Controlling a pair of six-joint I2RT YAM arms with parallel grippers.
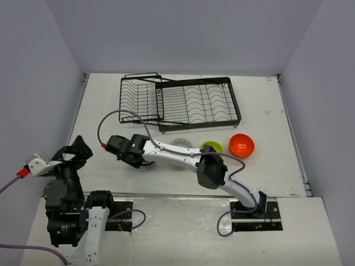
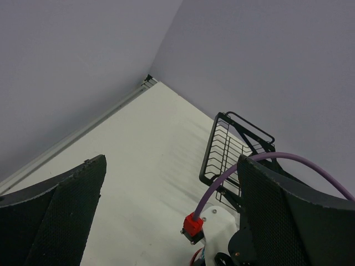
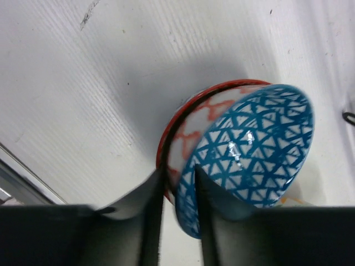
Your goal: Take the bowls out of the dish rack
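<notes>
I have the right claw [image 3: 178, 170] pinched narrow on the rim of the tilted blue-patterned bowl [image 3: 249, 149], the red-and-white bowl [image 3: 188, 119] nested just behind it; such a thin grip may slip, or snag both rims together.

White tabletop [image 1: 266, 163] carries the black dish rack [image 1: 188, 102]; an orange bowl [image 1: 241, 145], lime green bowl [image 1: 212, 147] and cream bowl [image 1: 181, 143] sit beside it.

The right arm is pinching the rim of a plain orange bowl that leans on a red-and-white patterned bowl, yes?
Not orange: the right wrist view shows the right gripper pinching the rim of a blue-patterned round bowl, leaning on the red-and-white patterned bowl.
</notes>
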